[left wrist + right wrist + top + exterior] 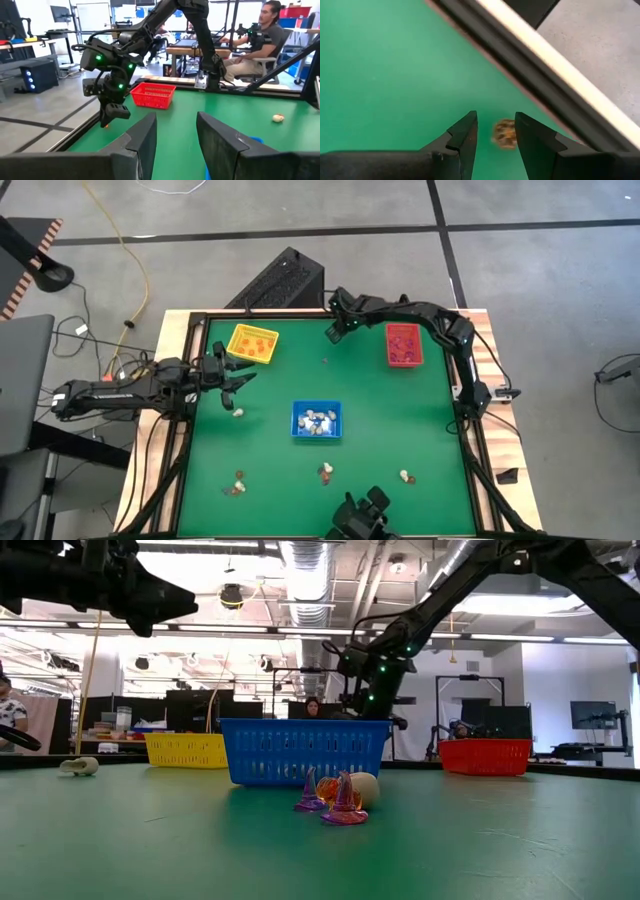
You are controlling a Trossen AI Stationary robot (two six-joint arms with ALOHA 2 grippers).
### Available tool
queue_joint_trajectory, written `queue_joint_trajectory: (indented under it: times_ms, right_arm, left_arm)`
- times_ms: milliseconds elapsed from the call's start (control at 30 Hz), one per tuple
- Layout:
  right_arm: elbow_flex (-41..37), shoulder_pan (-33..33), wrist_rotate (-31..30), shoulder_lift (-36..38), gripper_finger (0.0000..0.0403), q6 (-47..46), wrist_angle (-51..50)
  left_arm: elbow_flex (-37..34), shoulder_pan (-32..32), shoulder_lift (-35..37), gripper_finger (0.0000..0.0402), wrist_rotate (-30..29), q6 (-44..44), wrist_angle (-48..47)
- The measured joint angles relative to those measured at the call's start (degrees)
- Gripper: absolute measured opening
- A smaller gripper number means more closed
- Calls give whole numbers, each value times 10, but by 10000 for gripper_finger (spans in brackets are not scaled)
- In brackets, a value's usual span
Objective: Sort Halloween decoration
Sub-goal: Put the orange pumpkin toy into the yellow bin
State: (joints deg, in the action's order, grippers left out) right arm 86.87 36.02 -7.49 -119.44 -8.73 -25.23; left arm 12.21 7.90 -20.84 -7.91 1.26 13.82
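Observation:
Halloween decoration trinkets lie scattered on the green mat: a whitish one [238, 412] near my left gripper, small clusters [238, 483] [325, 472] [405, 477] toward the near edge, and several in the blue tray [316, 420]. My right gripper [333, 332] is at the far edge, slanting down and open. A small orange-brown trinket [504, 134] lies on the mat between its fingertips [496, 132]; I see no touch. My left gripper [235, 375] [176, 135] hovers level at the left side, open, with nothing between its fingers.
The yellow tray [252, 343] stands at the far left and the red tray [403, 345] at the far right. The table's raised black frame [530, 75] runs just beyond the right gripper. A person sits at a desk beyond the table [260, 35].

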Motion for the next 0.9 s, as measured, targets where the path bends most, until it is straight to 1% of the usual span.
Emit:
queue_joint_trajectory:
  times_ms: [567,700,900]
  right_arm:
    - [-3,16,-3,-4,162,-3,-11]
    - [-3,15,2,-23,162,-4,-13]
    - [-2,16,20,-27,162,-4,-16]
  left_arm:
    - [0,0,0,130,-3,0,-3]
    - [0,0,0,130,-3,-1,-3]
    - [0,0,0,130,0,-4,-3]
